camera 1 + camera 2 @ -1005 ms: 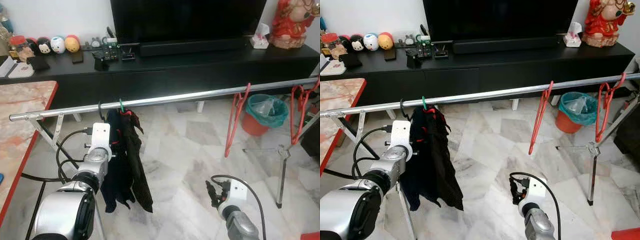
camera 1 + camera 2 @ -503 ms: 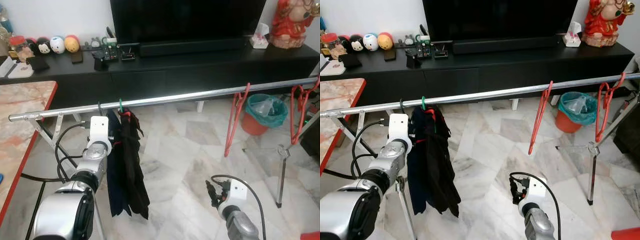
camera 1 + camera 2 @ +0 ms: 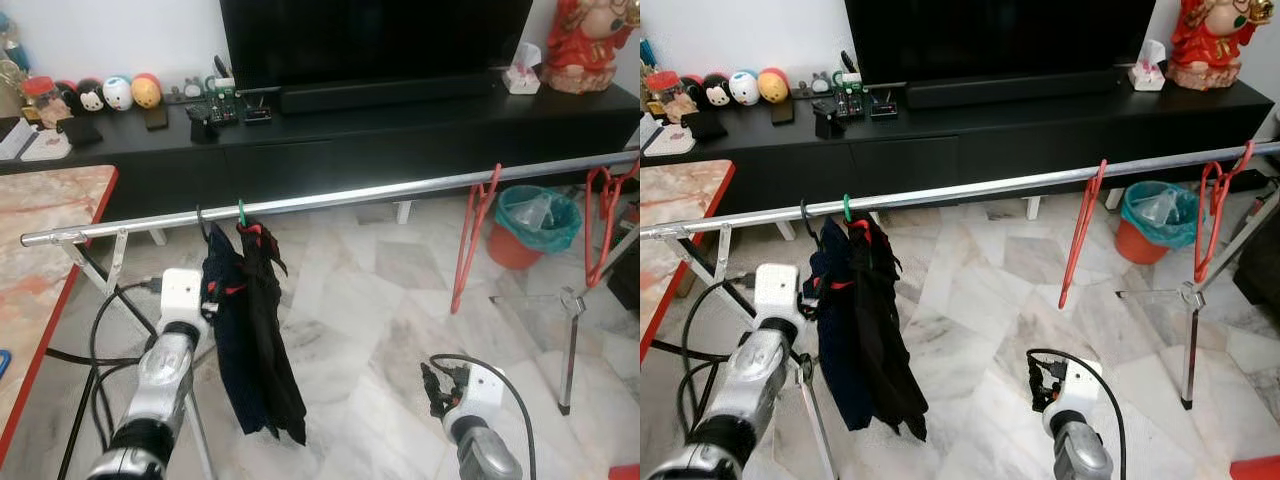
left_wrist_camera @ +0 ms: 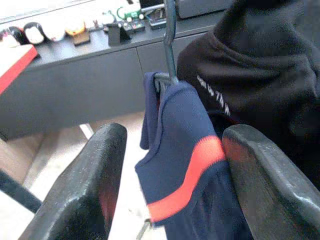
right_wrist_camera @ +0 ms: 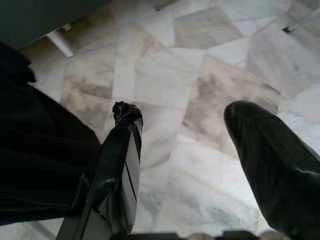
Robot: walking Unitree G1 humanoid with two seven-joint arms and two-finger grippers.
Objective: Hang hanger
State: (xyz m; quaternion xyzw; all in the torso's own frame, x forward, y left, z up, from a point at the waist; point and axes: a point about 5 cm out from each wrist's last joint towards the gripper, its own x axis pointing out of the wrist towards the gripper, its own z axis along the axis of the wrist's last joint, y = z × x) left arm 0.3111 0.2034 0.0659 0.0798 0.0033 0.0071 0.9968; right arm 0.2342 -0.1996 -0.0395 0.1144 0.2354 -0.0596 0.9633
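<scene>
Marble floor point(image 3: 350, 290) spreads beneath a silver rail point(image 3: 330, 199). Below the rail, the right gripper point(image 5: 185, 150) hangs low, fingers spread wide over bare tiles. Nearer the rail, the left gripper point(image 4: 175, 165) gapes open at the hanger point(image 3: 203, 222) with dark clothes point(image 3: 250, 330), hooked on the rail. Red hangers point(image 3: 474, 235) dangle farther along it.

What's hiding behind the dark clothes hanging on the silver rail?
Behind the dark clothes on the silver rail show marble floor and the black TV cabinet. The floor directly behind them is covered.
</scene>
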